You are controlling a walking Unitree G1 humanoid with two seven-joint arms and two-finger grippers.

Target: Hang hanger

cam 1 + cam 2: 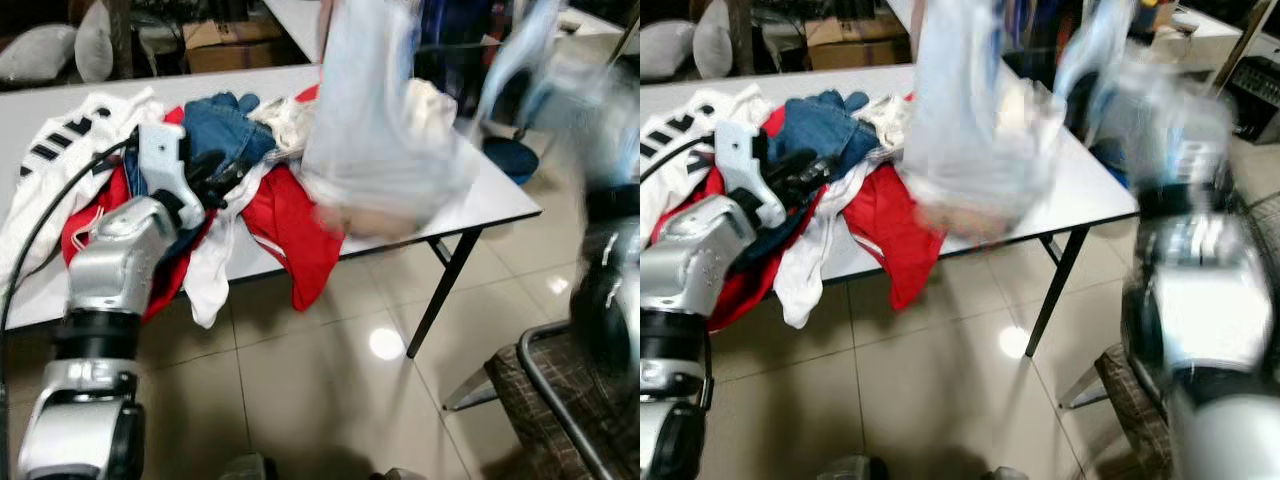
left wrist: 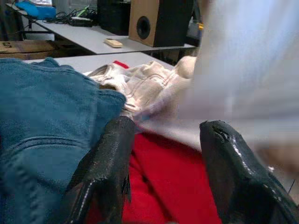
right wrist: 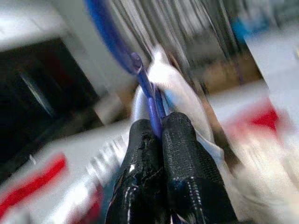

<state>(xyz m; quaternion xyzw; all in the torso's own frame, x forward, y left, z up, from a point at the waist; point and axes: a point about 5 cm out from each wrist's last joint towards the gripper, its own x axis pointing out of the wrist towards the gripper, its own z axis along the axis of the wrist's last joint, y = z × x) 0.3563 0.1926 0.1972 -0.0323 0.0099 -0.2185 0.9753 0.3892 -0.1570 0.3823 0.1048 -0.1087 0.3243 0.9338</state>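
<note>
Clothes pile (image 1: pixel 215 170) covers the table (image 1: pixel 505 195) at left and centre frame, red cloth (image 1: pixel 300 235) spilling over the near edge; a chair (image 1: pixel 560 400) crowds lower right. Right end effector (image 3: pixel 161 135) pinches the blue hanger (image 3: pixel 117 44), pale shirt (image 1: pixel 375 130) blurred above the table. Left end effector (image 2: pixel 163 154) gapes empty over the pile.

White table (image 1: pixel 500 195), heaped clothes (image 1: pixel 230 160), tiled floor (image 1: pixel 330 380), wooden speaker (image 2: pixel 159 21)
</note>
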